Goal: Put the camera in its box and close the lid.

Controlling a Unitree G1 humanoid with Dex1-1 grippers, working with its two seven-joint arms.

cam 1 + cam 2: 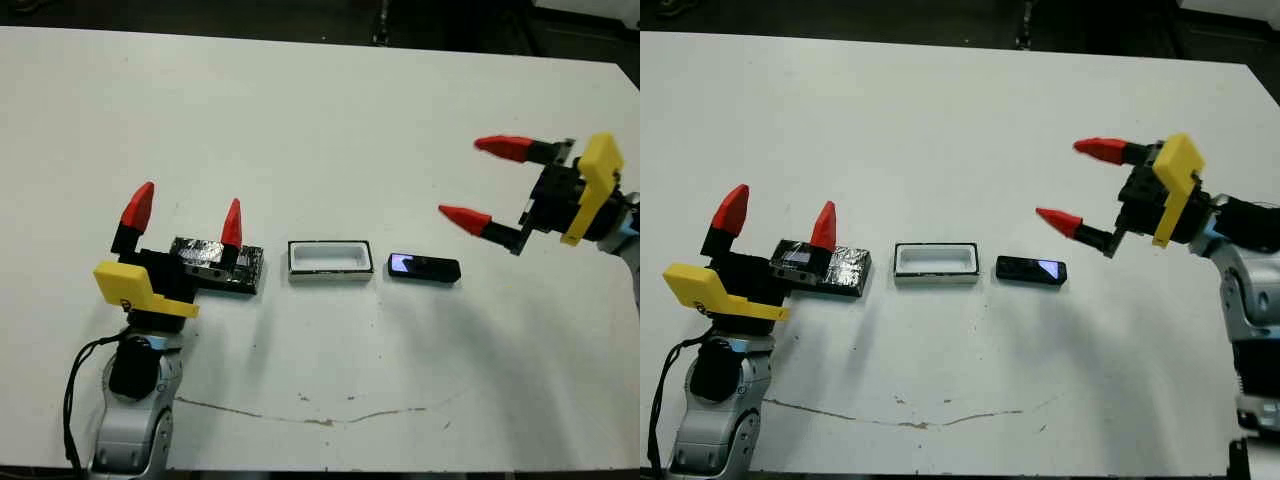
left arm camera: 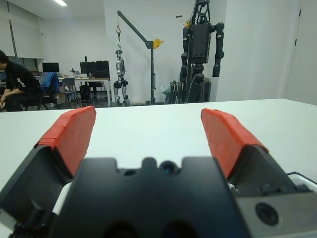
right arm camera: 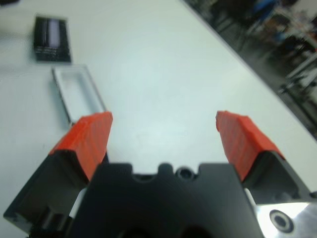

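The white table [image 1: 320, 110] carried a thin brown scratch [image 1: 320, 415] near its front edge. Beyond its far side, the left wrist view showed a lab room with a seated person [image 2: 17, 84] at a desk, a small crane [image 2: 141, 44] and a dark humanoid frame [image 2: 200, 49] on a stand.

At the left, the left gripper [image 1: 186, 210] was held still above the table, its two red-tipped fingers spread and pointing up and away, empty. The speckled black lid [image 1: 240, 268] lay flat just behind its body, partly hidden by it. Beside the lid, apart from it, stood the box [image 1: 329, 261], open and white inside. Just right of the box lay the camera [image 1: 424, 267], flat on the table with its bluish patch toward the box. At the right, the right gripper [image 1: 480, 180] hung above the table, fingers spread wide and pointing leftward, empty, near the camera but apart from it.
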